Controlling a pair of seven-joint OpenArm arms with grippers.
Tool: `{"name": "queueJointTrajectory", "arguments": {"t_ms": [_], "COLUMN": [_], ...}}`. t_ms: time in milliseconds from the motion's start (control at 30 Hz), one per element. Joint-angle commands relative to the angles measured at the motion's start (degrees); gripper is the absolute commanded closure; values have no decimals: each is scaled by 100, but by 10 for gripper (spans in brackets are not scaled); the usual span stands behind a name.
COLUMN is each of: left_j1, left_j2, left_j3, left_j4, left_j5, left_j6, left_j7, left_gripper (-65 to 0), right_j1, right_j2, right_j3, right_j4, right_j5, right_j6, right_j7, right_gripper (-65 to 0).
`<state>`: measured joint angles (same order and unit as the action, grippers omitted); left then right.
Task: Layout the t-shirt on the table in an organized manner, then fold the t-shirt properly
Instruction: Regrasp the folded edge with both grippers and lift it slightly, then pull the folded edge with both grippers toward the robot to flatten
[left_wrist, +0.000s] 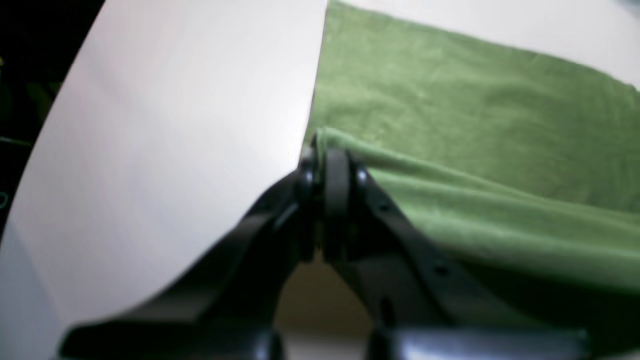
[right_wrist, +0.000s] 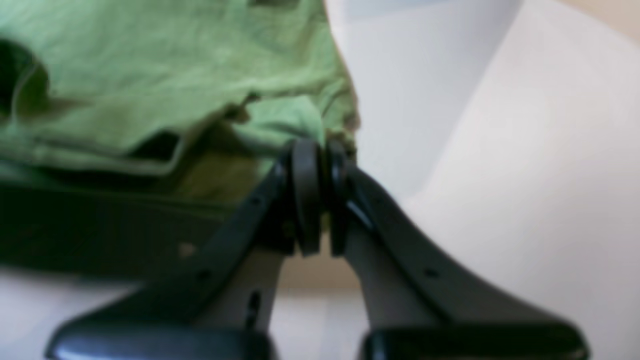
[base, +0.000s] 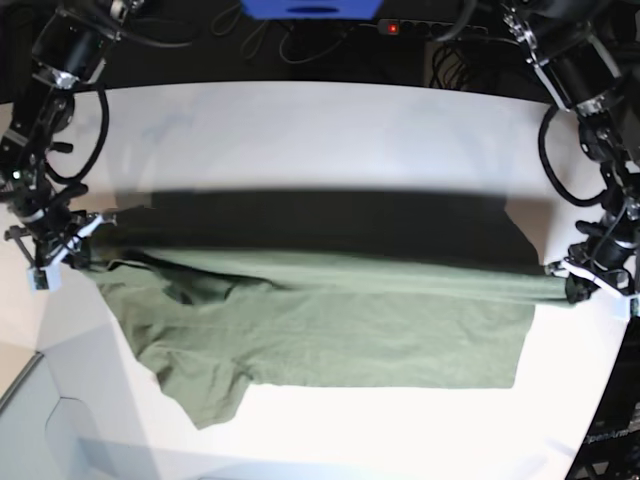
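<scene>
Olive t-shirt (base: 330, 330) stretches taut between left gripper (left_wrist: 327, 150) and right gripper (right_wrist: 320, 147), each clenched on its edge, lower half draped on white table (base: 300, 130), pinched corners blurred.

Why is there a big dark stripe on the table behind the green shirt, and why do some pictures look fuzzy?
Base view: the lifted t-shirt casts a long shadow on the table. Right wrist view: everything is blurry, shirt folds smeared. Left wrist view: soft too, with pale glare across the white tabletop.
</scene>
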<state>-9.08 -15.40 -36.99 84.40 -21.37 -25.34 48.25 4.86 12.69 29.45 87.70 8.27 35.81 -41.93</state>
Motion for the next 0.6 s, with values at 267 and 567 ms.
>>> {"name": "queueJointTrajectory", "arguments": {"t_ms": [267, 567], "left_j1": [-406, -318], "left_j2": [-152, -152], "left_j3": [-24, -59], "left_j4": [-682, -655], "left_j5": [-4, -4], "left_j6": [7, -11], "left_j7": [-126, -100], "left_gripper": [-1, -1], "right_j1": [468, 265], "right_j2": [300, 283], "right_j3": [-57, -49], "right_j4": [-423, -370], "right_j5": [-32, -23], "right_j6": [-69, -69], "right_j7": [48, 39], "right_gripper": [0, 0]}}
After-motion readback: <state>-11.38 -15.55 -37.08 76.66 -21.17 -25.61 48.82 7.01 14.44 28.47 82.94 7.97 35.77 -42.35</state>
